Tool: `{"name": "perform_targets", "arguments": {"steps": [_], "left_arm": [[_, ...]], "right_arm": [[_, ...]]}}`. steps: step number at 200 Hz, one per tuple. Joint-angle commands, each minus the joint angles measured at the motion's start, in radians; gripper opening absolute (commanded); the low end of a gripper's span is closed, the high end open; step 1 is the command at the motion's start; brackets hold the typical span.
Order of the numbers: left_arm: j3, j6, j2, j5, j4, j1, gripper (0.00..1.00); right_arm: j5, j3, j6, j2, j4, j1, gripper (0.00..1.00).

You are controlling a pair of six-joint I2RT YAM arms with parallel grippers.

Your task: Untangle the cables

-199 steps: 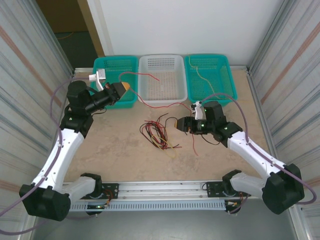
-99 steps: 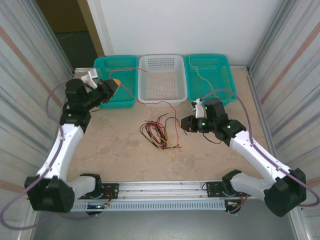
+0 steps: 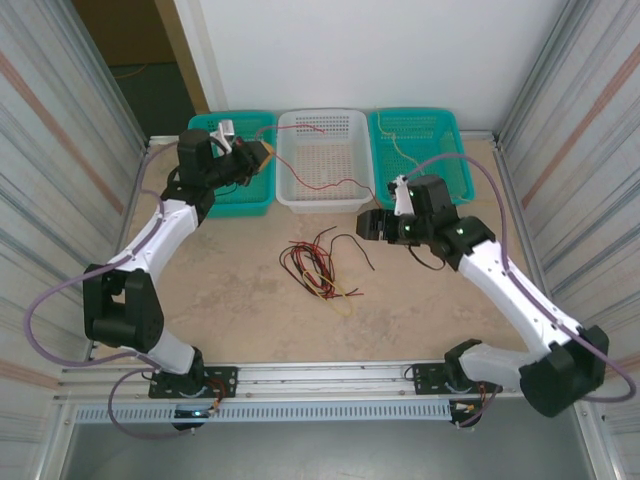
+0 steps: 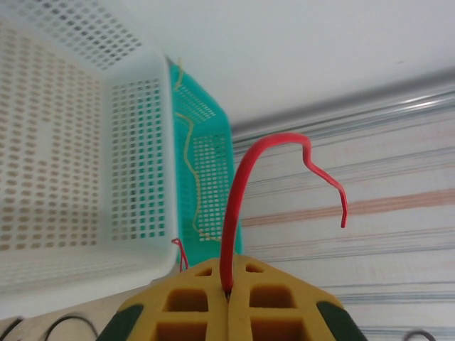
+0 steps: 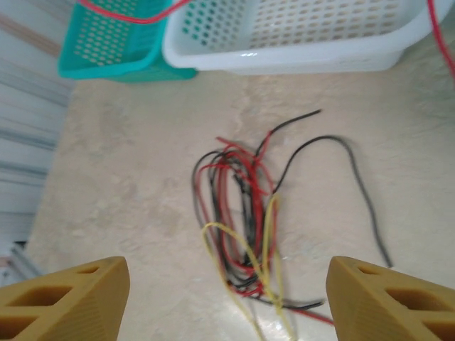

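Left arm: your left arm is stretching far back and to the left, with its wrist hanging over the left green basket (image 3: 250, 200), just beside the white basket (image 3: 325, 203).
Left gripper (image 3: 260, 153): the jaws are pressing together, clamped on the red cable (image 4: 238, 192).
Red cable, wrist view: it is rising straight out from between the yellow fingers (image 4: 192, 302), then bending over to the right and hooking down at its tip.
Red cable, from above: it is running left to right. The short free end is pointing right over the white basket, and the longer part is drooping across the basket's front toward the right arm. You cannot tell where it ends.
Right arm: your right arm is bending at the elbow and reaching in from the right. The right gripper (image 3: 368, 222) is hovering just in front of the white basket's right corner.
Right jaws: the two fingers (image 5: 71, 298) are standing wide apart with nothing between them.
Pile of cables (image 3: 315, 265): red, black and yellow strands are lying looped together on the table (image 3: 220, 290), between the arms and in front of the white basket. The loops are running mostly from far to near. One black strand is arcing off to the right, near the right gripper but apart from it.
Yellow cable (image 3: 400, 150): it is lying front to back in the right green basket (image 3: 450, 150).
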Motion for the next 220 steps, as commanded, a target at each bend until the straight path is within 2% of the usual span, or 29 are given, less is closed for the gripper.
{"name": "perform_targets", "arguments": {"steps": [1, 20, 45, 76, 113, 148, 184, 201, 220], "left_arm": [[0.088, 0.010, 0.021, 0.060, -0.040, -0.013, 0.00], [0.127, 0.011, 0.051, 0.123, -0.064, -0.023, 0.00], [0.158, 0.043, 0.052, 0.162, -0.109, -0.044, 0.00], [0.213, 0.147, 0.033, 0.160, -0.273, -0.056, 0.00], [0.206, 0.155, -0.004, 0.192, -0.290, -0.056, 0.00], [0.222, 0.200, -0.004, 0.202, -0.358, -0.055, 0.00], [0.188, 0.170, -0.006, 0.228, -0.314, -0.048, 0.00], [0.172, 0.154, -0.009, 0.239, -0.283, -0.046, 0.00], [0.150, 0.127, -0.010, 0.250, -0.245, -0.039, 0.00]], "right_arm": [[0.026, 0.112, -0.148, 0.091, -0.080, 0.007, 0.73], [0.096, 0.216, -0.269, 0.163, -0.116, 0.092, 0.76], [0.258, 0.331, -0.396, 0.247, -0.157, 0.199, 0.87], [0.419, 0.423, -0.440, 0.332, -0.191, 0.268, 0.86], [0.448, 0.436, -0.451, 0.364, -0.181, 0.278, 0.83], [0.444, 0.461, -0.450, 0.415, -0.194, 0.280, 0.75], [0.440, 0.456, -0.440, 0.439, -0.178, 0.279, 0.72], [0.434, 0.453, -0.435, 0.449, -0.169, 0.279, 0.67], [0.421, 0.458, -0.425, 0.465, -0.166, 0.280, 0.41]]}}
